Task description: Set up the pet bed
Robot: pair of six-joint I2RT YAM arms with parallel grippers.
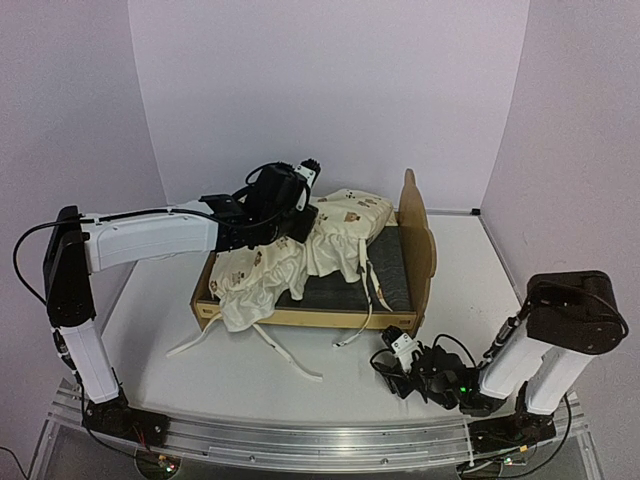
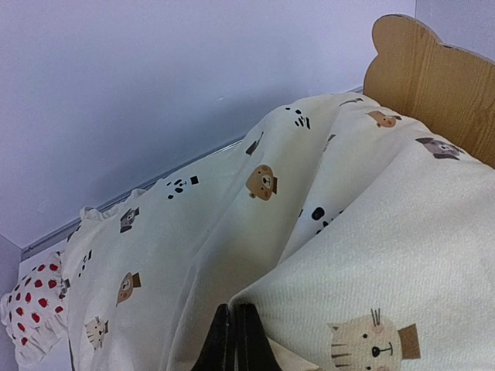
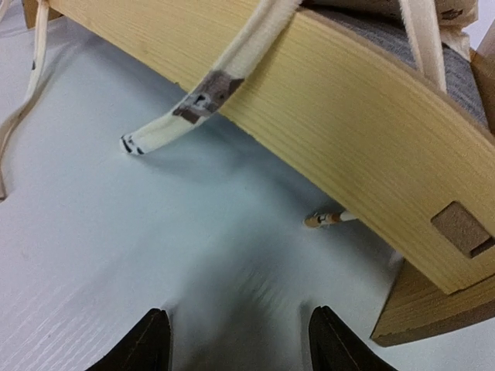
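The white desk (image 1: 150, 300) carries the light plywood pet bed with bear-ear headboard (image 1: 300, 318), standing flat near its middle; long ties (image 1: 295, 362) of the cream animal-print cover (image 1: 345, 215) trail over the near rail onto the bare surface

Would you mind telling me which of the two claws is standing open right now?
The right claw: its jaws stand apart over bare table beside the pet bed. The left claw is shut, jaws together, amid the cover.
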